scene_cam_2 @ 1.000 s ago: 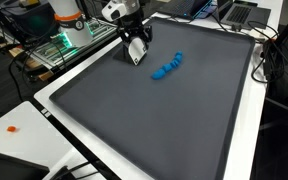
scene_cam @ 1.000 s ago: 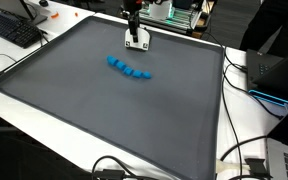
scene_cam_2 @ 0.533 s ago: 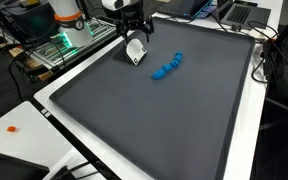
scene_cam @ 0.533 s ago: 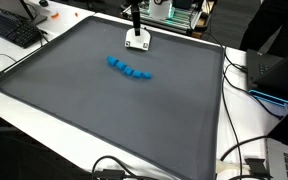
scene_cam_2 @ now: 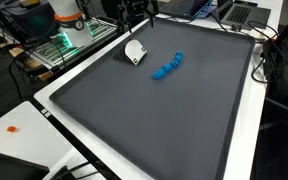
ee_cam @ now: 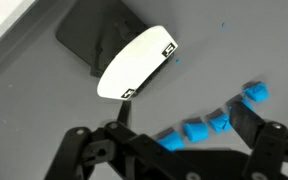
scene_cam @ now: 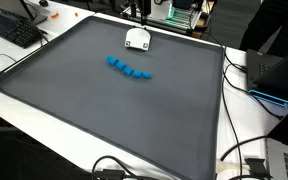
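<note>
A white oval object on a dark base (scene_cam: pixel 136 39) lies on the grey mat (scene_cam: pixel 94 115) near its far edge. It also shows in the other exterior view (scene_cam_2: pixel 135 52) and in the wrist view (ee_cam: pixel 134 62). A curved row of small blue blocks (scene_cam: pixel 128 68) lies beside it on the mat in both exterior views (scene_cam_2: pixel 167 66) and in the wrist view (ee_cam: pixel 209 122). My gripper (ee_cam: pixel 184 125) is open and empty, raised above the white object. Only its lower end shows at the top edge of the exterior views (scene_cam: pixel 134 10) (scene_cam_2: pixel 139 10).
A black keyboard (scene_cam: pixel 14 28) lies beyond the mat's corner. A laptop (scene_cam: pixel 282 75) and cables (scene_cam: pixel 246 150) sit along one side. Electronics with green light (scene_cam_2: pixel 69 42) stand behind the arm's base. A small orange item (scene_cam_2: pixel 12 128) lies on the white table.
The gripper has let go of the white object and risen straight up, nearly out of both exterior views. The white object stays on the mat. The blue blocks have not moved.
</note>
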